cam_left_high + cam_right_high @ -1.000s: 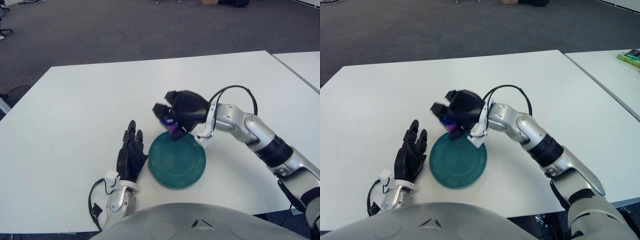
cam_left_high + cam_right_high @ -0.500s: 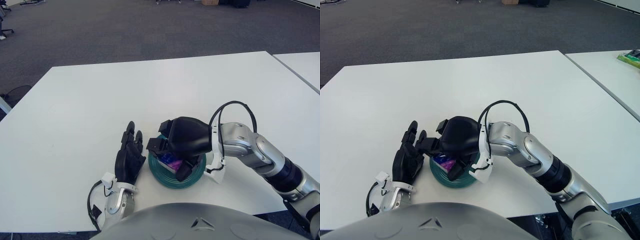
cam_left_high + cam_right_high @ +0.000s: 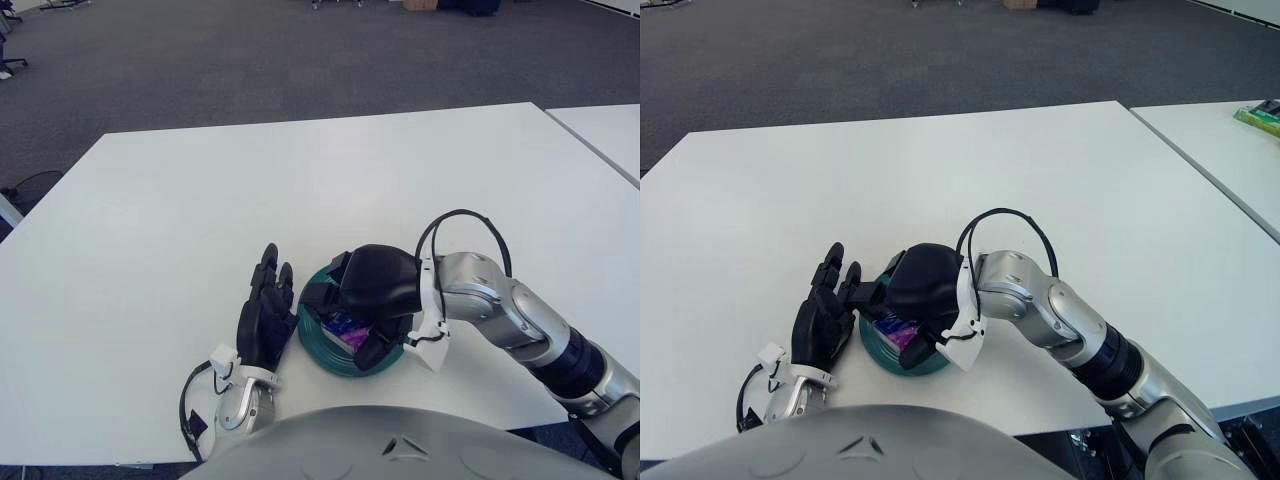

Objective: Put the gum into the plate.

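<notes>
The right hand is hovering low over the plate, its fingers curled around the gum inside the rim; releasing is left. The left hand is showing open-fingered beside the plate's left.

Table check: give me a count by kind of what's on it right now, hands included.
Plates: 1, the green plate
Gum packs: 1, the purple gum, inside the plate under the right hand
Hands: 2, the right hand over the plate, the left hand just left of the plate
Total: 4
</notes>
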### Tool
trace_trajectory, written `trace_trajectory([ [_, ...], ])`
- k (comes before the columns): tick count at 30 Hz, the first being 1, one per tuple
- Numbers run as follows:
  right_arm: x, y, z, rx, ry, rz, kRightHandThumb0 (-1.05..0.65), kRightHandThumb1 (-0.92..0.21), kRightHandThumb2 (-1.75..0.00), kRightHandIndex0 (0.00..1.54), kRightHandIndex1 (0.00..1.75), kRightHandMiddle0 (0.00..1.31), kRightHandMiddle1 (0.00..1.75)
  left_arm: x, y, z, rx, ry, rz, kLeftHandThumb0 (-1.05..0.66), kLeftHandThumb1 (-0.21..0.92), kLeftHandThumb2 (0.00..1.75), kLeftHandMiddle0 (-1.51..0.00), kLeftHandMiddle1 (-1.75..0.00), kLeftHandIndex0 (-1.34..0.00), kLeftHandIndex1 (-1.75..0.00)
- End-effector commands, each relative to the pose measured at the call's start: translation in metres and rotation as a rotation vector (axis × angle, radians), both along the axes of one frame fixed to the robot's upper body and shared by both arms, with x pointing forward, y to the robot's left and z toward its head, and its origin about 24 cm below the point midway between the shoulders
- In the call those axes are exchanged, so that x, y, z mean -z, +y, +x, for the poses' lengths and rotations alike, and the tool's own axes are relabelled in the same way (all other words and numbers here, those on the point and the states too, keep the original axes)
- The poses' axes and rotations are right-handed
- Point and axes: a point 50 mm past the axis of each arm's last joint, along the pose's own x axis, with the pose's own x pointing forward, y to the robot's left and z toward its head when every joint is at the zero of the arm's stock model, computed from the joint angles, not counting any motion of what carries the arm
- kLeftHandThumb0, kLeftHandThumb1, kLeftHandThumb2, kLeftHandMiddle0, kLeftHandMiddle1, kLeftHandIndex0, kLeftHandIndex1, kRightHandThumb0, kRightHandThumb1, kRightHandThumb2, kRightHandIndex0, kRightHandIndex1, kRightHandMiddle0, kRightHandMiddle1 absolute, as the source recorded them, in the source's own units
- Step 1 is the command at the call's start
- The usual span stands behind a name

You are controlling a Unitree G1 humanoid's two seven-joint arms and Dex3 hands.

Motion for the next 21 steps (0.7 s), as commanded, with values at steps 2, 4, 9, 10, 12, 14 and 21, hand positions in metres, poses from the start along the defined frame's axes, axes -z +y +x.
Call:
trace_trajectory([
  [2,0.0025,0.0016,0.0004,-0.020,-0.048,0.050,-0.38,-0.73,-0.78,0.93,1.75,0.32,1.75,0.0016,0.0028,-0.0049,-0.006,0.043,0.036,-1.05,0.92,1.03,0.00,0.00,0.00,0.00],
  [4,0.0043,0.0014,0.0007,-0.020,-0.053,0.059,-0.38,-0.73,-0.78,0.94,1.75,0.32,1.75,0.0013,0.0029,-0.0055,-0.006,0.047,0.034,-1.05,0.92,1.03,0.00,0.00,0.00,0.00],
  [9,0.0063,0.0015,0.0004,-0.032,-0.072,0.082,-0.38,-0.71,-0.81,0.99,1.75,0.33,1.75,0.0014,0.0031,-0.0062,-0.007,0.053,0.026,-1.05,0.92,1.04,0.00,0.00,0.00,0.00],
  [10,0.0065,0.0014,0.0003,-0.033,-0.075,0.089,-0.38,-0.71,-0.81,0.99,1.75,0.33,1.75,0.0014,0.0030,-0.0062,-0.007,0.053,0.023,-1.05,0.92,1.04,0.00,0.00,0.00,0.00],
  [12,0.0071,0.0014,0.0000,-0.034,-0.085,0.103,-0.38,-0.70,-0.81,1.00,1.75,0.33,1.75,0.0015,0.0030,-0.0063,-0.006,0.053,0.017,-1.05,0.92,1.05,0.00,0.00,0.00,0.00],
  [14,0.0076,0.0012,0.0001,-0.033,-0.093,0.107,-0.38,-0.70,-0.82,1.01,1.75,0.33,1.75,0.0015,0.0030,-0.0064,-0.005,0.053,0.011,-1.05,0.92,1.05,0.00,0.00,0.00,0.00],
  [21,0.0084,-0.0004,0.0013,-0.039,-0.107,0.109,-0.38,-0.72,-0.78,0.97,1.75,0.32,1.75,0.0011,0.0017,-0.0060,-0.005,0.048,-0.014,-1.05,0.92,1.07,0.00,0.00,0.00,0.00],
])
